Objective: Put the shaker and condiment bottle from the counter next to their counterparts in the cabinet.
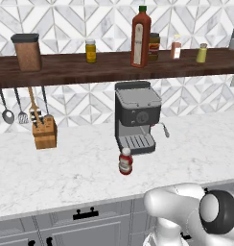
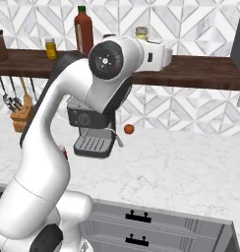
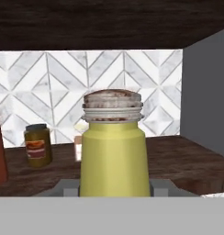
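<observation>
While my gripper (image 3: 114,190) clamps the shaker (image 3: 114,151) just ahead of it at shelf height, I judge step 1 nearly done. Next I must set it on the cabinet (image 3: 178,165) beside its twin (image 1: 201,53), then release.

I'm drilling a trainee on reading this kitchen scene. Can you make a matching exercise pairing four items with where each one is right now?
Things:
1. shaker
2. condiment bottle
3. tall red bottle
4. knife block

Places:
A. standing on the shelf
B. gripped in the tool
C. on the counter, by the hanging utensils
D. on the counter, in front of the coffee machine

Pairs: 1-B, 2-D, 3-A, 4-C
</observation>
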Controlling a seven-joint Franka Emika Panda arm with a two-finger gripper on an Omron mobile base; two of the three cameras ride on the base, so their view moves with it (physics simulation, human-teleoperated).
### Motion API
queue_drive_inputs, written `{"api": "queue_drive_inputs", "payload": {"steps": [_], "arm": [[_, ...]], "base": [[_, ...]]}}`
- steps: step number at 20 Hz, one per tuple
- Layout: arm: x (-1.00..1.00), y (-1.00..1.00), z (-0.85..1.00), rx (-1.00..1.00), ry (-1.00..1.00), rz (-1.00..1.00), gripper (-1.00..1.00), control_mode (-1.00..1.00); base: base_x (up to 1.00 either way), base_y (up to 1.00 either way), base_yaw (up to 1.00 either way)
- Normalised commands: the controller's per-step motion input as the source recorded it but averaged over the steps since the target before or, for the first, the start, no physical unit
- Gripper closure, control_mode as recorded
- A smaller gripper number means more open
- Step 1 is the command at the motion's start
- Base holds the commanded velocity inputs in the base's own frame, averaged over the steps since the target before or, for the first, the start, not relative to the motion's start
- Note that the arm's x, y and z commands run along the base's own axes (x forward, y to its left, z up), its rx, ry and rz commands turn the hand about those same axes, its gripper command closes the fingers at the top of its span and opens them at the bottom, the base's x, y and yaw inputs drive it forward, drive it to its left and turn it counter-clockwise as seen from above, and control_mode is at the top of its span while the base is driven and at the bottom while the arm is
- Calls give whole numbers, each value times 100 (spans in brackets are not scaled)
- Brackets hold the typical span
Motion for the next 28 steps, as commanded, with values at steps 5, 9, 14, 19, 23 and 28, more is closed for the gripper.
{"api": "queue_drive_inputs", "payload": {"steps": [5, 9, 14, 19, 23, 28], "arm": [[45, -29, -50, -3, -14, 5, 100, -100], [62, -18, -24, 0, 8, 1, 100, -100], [62, -18, 0, 0, 15, 0, 100, -100], [24, -37, -16, 0, -5, 0, 100, -100], [14, -23, -38, 0, -10, 1, 100, -100], [31, -1, -11, 0, 1, 0, 100, -100]], "base": [[0, 0, 0], [0, 0, 0], [0, 0, 0], [0, 0, 0], [0, 0, 0], [0, 0, 0]]}}
